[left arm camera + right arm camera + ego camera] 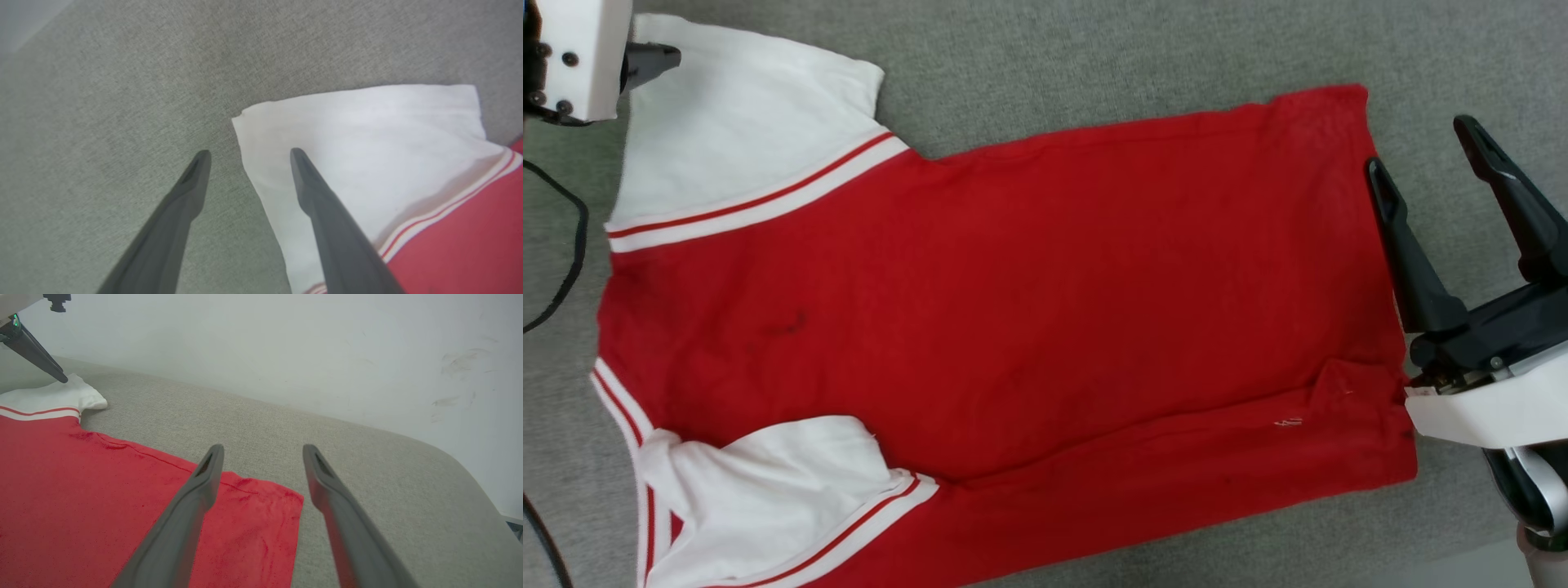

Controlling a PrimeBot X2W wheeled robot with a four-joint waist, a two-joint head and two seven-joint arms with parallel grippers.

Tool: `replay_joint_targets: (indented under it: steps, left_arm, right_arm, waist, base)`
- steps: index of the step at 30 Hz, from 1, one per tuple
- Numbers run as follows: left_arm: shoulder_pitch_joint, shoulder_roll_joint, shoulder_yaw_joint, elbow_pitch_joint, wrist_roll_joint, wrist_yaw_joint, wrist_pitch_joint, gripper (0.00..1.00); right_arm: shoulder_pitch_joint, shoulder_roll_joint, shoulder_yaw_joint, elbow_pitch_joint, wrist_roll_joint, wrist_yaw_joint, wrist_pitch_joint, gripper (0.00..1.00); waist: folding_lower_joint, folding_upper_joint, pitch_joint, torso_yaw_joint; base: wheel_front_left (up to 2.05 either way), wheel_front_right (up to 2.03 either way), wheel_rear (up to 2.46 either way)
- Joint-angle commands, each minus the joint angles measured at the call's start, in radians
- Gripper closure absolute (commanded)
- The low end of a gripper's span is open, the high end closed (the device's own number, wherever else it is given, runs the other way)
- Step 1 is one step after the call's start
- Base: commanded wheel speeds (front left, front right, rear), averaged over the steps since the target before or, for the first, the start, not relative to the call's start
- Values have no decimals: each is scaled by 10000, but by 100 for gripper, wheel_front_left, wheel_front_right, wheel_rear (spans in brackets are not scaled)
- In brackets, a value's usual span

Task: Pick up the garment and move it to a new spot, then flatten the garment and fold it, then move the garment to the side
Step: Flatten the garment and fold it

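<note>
Left claw [247,153]: wide open, empty, one finger over the shirt's white sleeve [359,134], the other over bare counter [122,102].
Right claw [263,447]: wide open, empty, at the hem corner.
Shirt [1013,310]: red, one side and its sleeve folded in over the body, on the grey counter.

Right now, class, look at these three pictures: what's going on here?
A two-armed robot is working on a red shirt lying partly folded on a grey cloth-covered table. The left claw hangs open over the corner of one white sleeve. The right claw stands open at the hem corner. Neither grips anything yet.
</note>
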Motion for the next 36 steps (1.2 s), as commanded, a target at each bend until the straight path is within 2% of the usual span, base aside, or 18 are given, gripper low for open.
replay_joint_targets:
  steps: [1,5,8,9,10,11,17,21,25,30,33,36]
  left_arm:
    - [-126,-111,-22,97,18,59,28,0]
    - [-49,-202,-240,415,98,-25,214,0]
    - [206,-111,-712,556,214,-254,764,0]
    - [246,-84,-723,570,165,-306,796,46]
    - [283,-103,-692,585,87,-337,775,87]
    - [311,-103,-743,586,131,-371,759,100]
    - [192,-149,-630,667,125,-614,185,100]
    - [85,-355,-645,519,160,-784,-337,100]
    - [228,-560,-835,233,122,-883,-835,100]
    - [317,-684,-1162,-142,107,-939,-1181,100]
    - [248,-741,-1289,-324,24,-943,-1339,100]
    - [122,-778,-1406,-531,-45,-949,-1463,100]
  right_arm:
    - [-190,44,30,-50,-85,-7,20,0]
    - [-367,31,195,46,-78,-7,-1,0]
    - [-445,-20,127,157,-19,-7,-67,0]
    - [-478,-26,104,183,-5,-7,-86,0]
    - [-520,-22,80,212,15,-7,-95,0]
    - [-557,-28,51,225,36,-7,-96,0]
    - [-1185,-473,-96,164,-61,-7,208,0]
    - [-1983,-1405,251,376,154,-9,1376,0]
    - [-3090,-2541,920,891,1294,-9,3423,0]
    - [-4608,-3920,2222,1761,3196,-9,6584,0]
    - [-5427,-4353,3111,2375,4137,-7,8197,0]
    - [-6239,-4497,3785,3047,4869,-7,9481,0]
  waist:
    - [-2,0,381,-200]
    - [-2,0,610,-293]
    - [-2,0,640,-313]
    - [-2,0,643,-318]
    - [-2,0,633,-325]
    - [-2,0,605,-325]
    - [-2,0,165,-176]
    - [-2,0,-290,76]
    - [-2,0,-698,334]
    - [-2,0,-965,638]
    - [-2,0,-981,799]
    - [-2,0,-908,964]
  base:
    - [0,0,0]
    - [0,0,0]
    - [0,0,0]
    - [0,0,0]
    - [0,0,0]
    - [0,0,0]
    - [0,0,0]
    - [0,0,0]
    - [0,0,0]
    - [0,0,0]
    - [0,0,0]
    - [0,0,0]
